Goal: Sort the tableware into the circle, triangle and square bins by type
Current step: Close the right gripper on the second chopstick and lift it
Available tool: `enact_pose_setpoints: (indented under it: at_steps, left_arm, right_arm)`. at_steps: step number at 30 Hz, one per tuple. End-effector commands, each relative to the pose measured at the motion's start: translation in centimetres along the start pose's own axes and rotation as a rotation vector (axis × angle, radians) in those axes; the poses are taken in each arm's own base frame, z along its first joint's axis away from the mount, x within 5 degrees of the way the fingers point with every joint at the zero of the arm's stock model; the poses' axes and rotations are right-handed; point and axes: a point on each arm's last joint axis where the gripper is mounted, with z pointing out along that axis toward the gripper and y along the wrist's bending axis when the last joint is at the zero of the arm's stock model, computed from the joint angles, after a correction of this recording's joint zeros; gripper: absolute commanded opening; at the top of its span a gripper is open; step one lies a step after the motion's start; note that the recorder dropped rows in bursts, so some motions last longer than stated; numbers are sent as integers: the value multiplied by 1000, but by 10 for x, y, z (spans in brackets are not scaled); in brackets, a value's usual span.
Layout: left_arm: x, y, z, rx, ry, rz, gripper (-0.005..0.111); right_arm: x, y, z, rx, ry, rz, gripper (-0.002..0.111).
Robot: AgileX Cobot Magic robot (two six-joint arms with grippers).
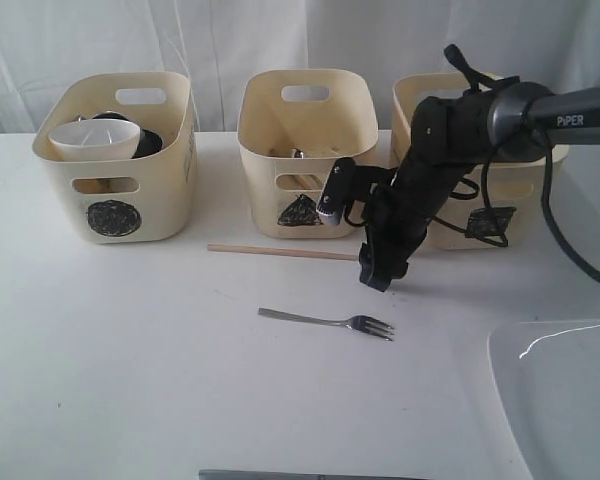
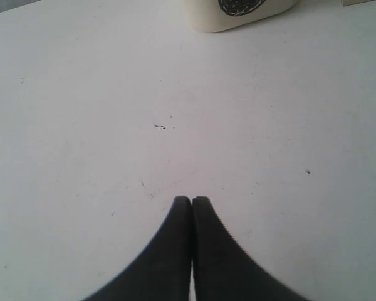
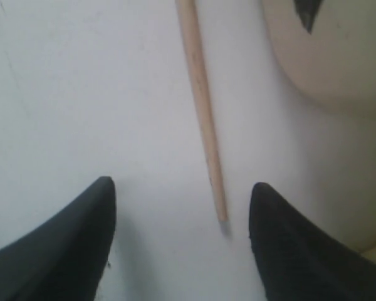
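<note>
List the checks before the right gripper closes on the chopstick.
1. Right gripper open: ok.
2. Chopstick end between the jaws: ok, though off-centre.
3. Chopstick apart from fork: ok.
4. Gripper height over table: cannot tell.
5. Left gripper shut, over bare table, no chopstick near it: ok.
6. Triangle bin open-topped, just behind the chopstick: ok.

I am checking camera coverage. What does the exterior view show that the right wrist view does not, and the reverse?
Only the exterior view: the fork, a corner of the plate, the circle bin holding the white bowl, the square bin. Only the right wrist view: the right pincer open, its tips flanking the end of the chopstick. Both: that chopstick, the triangle bin, the table.
</note>
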Motion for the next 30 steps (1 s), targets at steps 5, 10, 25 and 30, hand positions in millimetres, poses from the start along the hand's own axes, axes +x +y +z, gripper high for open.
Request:
enact_pose_setpoints:
  at_steps: [5, 10, 25, 30]
  left_arm:
    - [0, 0, 0, 3, -2, -7, 0]
    - [0, 0, 0, 3, -2, -7, 0]
    - [0, 0, 0, 3, -2, -7, 0]
    - [0, 0, 0, 3, -2, -7, 0]
  right_arm:
    - [4, -4, 6, -3, -19, 52, 52]
    - [8, 0, 23, -61, 6, 94, 51]
    - [2, 15, 13, -221, -22, 109, 38]
    - [3, 15, 15, -223, -17, 109, 20]
